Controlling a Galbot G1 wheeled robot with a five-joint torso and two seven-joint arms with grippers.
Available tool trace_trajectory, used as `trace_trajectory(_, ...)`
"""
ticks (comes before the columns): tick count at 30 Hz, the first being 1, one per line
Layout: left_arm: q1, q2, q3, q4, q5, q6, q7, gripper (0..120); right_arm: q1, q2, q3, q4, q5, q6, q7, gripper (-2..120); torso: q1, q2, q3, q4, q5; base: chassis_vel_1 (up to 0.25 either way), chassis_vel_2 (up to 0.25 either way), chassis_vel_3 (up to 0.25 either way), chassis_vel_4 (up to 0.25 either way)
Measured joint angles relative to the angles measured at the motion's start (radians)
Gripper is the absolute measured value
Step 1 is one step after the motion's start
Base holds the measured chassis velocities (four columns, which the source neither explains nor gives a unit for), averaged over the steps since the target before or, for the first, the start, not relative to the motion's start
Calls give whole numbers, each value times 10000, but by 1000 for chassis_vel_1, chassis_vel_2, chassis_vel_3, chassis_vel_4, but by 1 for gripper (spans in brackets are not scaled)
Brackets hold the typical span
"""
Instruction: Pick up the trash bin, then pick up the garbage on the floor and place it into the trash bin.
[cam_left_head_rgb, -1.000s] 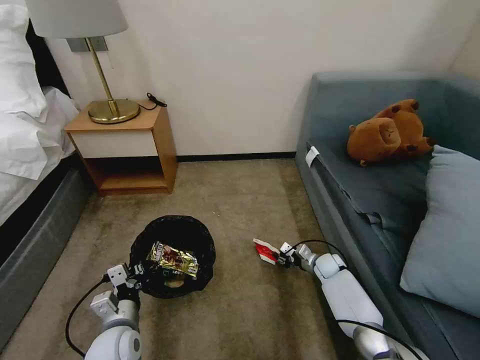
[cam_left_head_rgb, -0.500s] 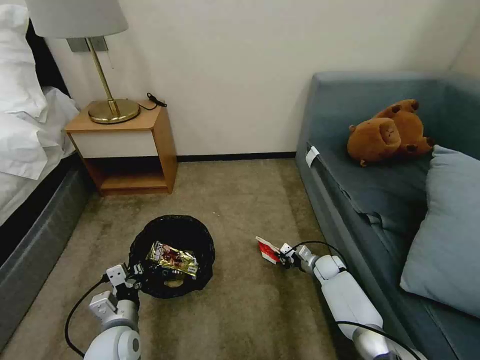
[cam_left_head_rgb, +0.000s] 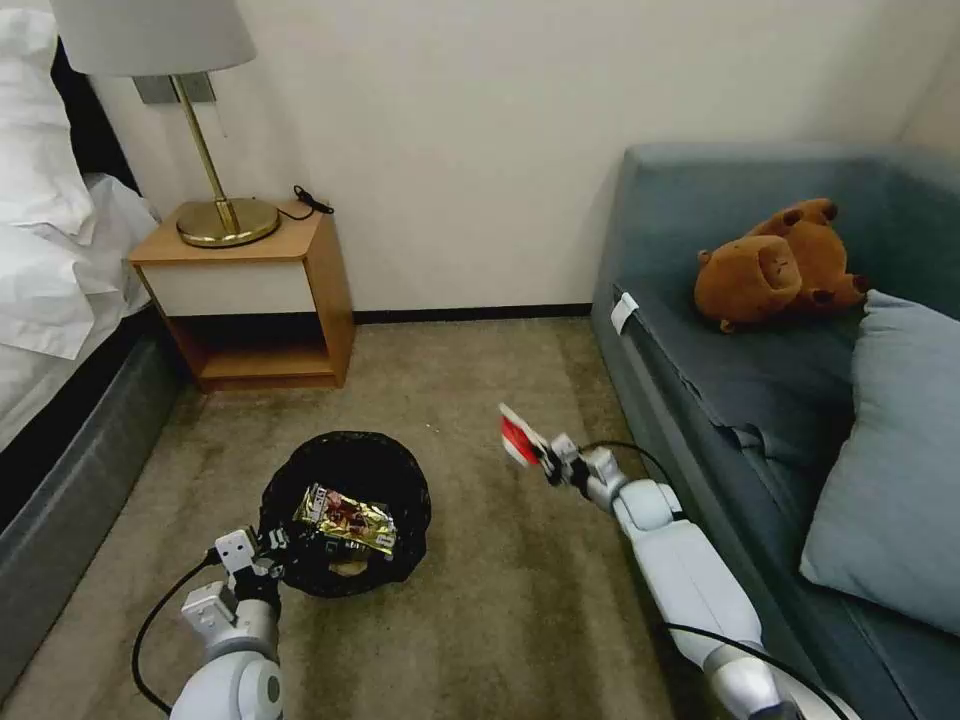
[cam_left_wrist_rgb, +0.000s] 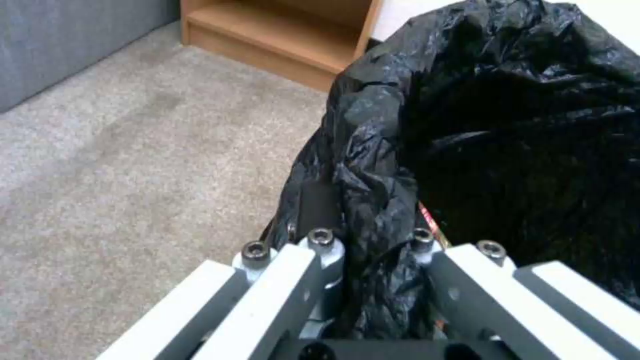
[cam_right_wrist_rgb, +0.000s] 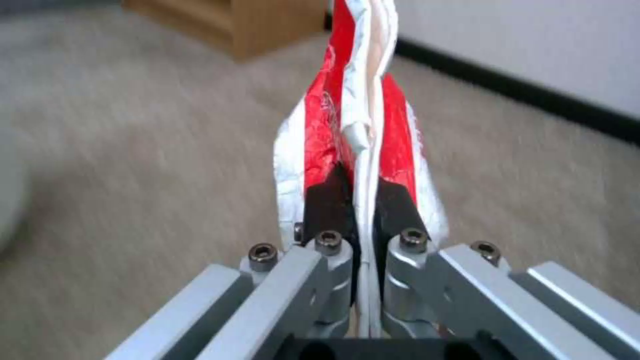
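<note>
The right gripper (cam_left_head_rgb: 541, 459) was clamped on the flattened red-and-white wrapper, its black pads (cam_right_wrist_rgb: 325, 200) pinching the wrapper's lower edge, raised above the carpet (cam_left_head_rgb: 480, 620). Well to its left, the left gripper (cam_left_head_rgb: 268, 548) was closed on the bag-covered rim of the trash bin (cam_left_head_rgb: 345, 452), where a gold-brown snack wrapper (cam_left_head_rgb: 345, 518) lay.

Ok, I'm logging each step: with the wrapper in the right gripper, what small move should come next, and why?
Probably carry the red-and-white wrapper leftward until it is over the trash bin. The right gripper pinches it above the carpet, off to the bin's right, while the left gripper holds the bin's rim.
</note>
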Motion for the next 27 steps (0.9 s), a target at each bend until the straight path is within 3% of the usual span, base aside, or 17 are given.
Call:
trace_trajectory(7, -26, 61, -6, 69, -10, 1, -5, 3, -610, 5, -1077, 1927, 892, 197, 1275, 1, 0, 1, 0, 0, 0, 0, 0, 0, 0)
trace_trajectory(9, -45, 85, -6, 116, -25, 0, 2, 3, -984, -24, -1743, 3293, 1306, 208, 1949, 1, 0, 0, 0, 0, 0, 0, 0, 0, 0)
trace_trajectory(16, -67, 104, 16, 129, -30, -4, 15, 3, -1404, -49, -3095, 5070, 1558, 6, 2866, 1, 0, 1, -1, 0, 0, 0, 0, 0, 0)
trace_trajectory(27, -54, 77, 22, -3, -73, -10, 31, 3, -2060, 175, -4180, 5457, 960, 122, 3473, 1, 0, 0, 0, 1, 2, 0, 0, 0, 0)
